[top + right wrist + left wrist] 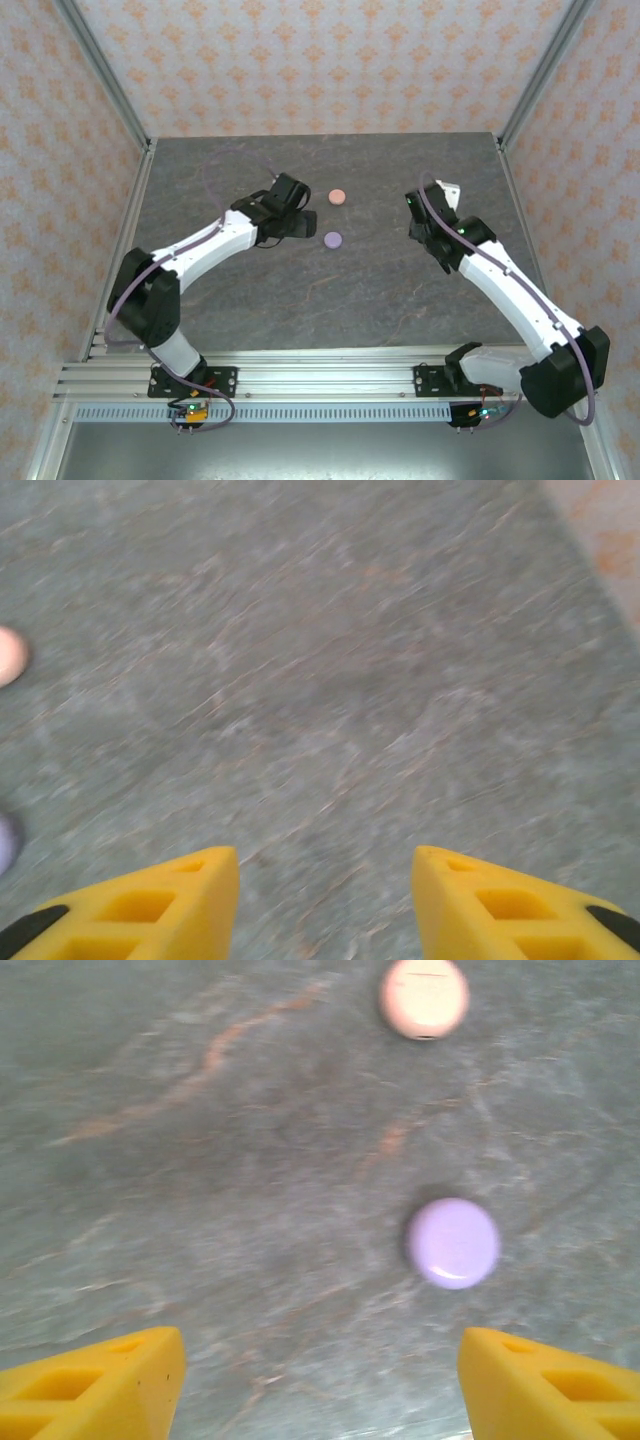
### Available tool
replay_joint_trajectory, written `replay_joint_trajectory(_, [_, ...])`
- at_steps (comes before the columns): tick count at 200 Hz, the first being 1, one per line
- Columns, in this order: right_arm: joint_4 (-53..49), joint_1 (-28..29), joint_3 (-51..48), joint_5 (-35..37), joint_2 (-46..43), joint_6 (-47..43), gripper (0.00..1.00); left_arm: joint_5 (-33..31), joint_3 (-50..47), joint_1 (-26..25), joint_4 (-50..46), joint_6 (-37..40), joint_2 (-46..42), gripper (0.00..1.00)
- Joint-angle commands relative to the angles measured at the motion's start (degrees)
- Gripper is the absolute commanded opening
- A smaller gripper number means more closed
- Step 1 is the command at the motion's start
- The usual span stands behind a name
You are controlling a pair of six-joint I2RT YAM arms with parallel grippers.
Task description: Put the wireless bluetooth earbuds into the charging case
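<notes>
Two round charging cases lie shut on the grey table: a pink one (337, 196) and a lilac one (333, 240). In the left wrist view the lilac case (453, 1243) sits ahead and right of my fingers, with the pink case (424, 997) farther off. My left gripper (300, 222) (320, 1385) hovers just left of the cases, open, with bare table between its fingers. My right gripper (415, 226) (325, 905) stands open well to the right of them, holding nothing. The pink case (8, 655) peeks in at the right wrist view's left edge. The earbuds are out of view.
Patterned walls (300, 60) with metal corner posts (105, 70) close in the table on the left, back and right. The wall's foot (600, 520) shows at the top right of the right wrist view. An aluminium rail (320, 380) runs along the near edge.
</notes>
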Motion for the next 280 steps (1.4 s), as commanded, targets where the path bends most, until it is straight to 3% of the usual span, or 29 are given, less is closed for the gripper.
replay_joint_trajectory(1, [6.26,-2.14,-4.11,10.33,-3.00,-3.83,0.52,-10.27,-3.63,1.95,-4.19,2.44,-4.94,0.74])
replay_joint_trajectory(44, [12.87,-6.99,-10.78,10.84,-4.07,-6.46,0.56,-17.28,-9.80,7.30,-3.07,4.55,-12.90,0.81])
replay_joint_trajectory(97, [26.51,-12.95,-18.59,2.29,-4.90,-12.32,0.64,-25.73,-16.31,12.32,2.25,9.70,-17.41,0.95])
replay_joint_trajectory(132, [33.47,-18.26,-22.08,-7.05,-4.30,-13.75,0.68,-26.04,-22.23,16.30,11.05,13.05,-19.33,0.98])
replay_joint_trajectory(192, [55.58,-21.09,-32.86,-12.49,-3.23,-16.97,0.73,-17.95,-37.44,22.26,38.01,20.60,-22.70,1.00])
replay_joint_trajectory(251, [69.48,-23.40,-37.36,-16.03,1.07,-17.63,0.75,-6.18,-45.58,25.71,56.88,22.38,-21.33,1.00])
replay_joint_trajectory(280, [75.18,-23.76,-39.02,-17.37,4.50,-18.79,0.75,-0.55,-46.87,26.94,60.89,23.96,-19.59,1.00])
